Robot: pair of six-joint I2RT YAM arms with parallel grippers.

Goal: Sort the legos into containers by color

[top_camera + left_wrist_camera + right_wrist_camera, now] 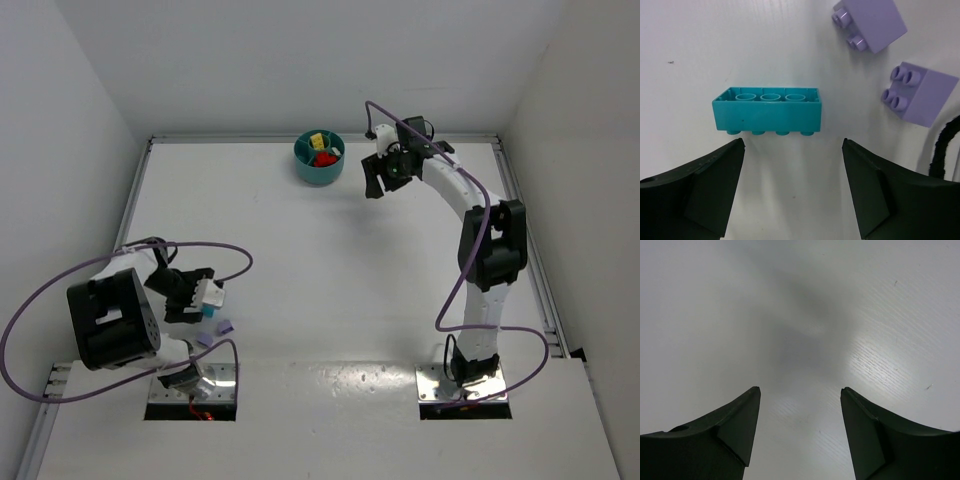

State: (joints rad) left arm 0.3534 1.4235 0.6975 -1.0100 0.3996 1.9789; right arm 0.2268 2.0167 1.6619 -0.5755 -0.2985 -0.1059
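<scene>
- top view: my left gripper sits by the near left corner of the table, jaws spread and holding nothing. a teal brick lies right at its tips, and two purple bricks lie just beyond it toward the near edge. the bowl stands by the far edge, about midway along it and well apart from these bricks. there is a yellow piece and a red piece inside it. my right gripper hangs just beside the bowl, so the left arm is much the nearer one to the loose bricks.
- left wrist view: the teal brick lies on its side just past the left gripper, ahead of the tips and not between them, and off-centre in the gap. its long axis runs from finger to finger and looks about as long as the gap. i judge i should turn the wrist to pinch its long sides. the purple bricks lie apart from it.
- right wrist view: the right gripper is released over bare table, with no brick in sight.
</scene>
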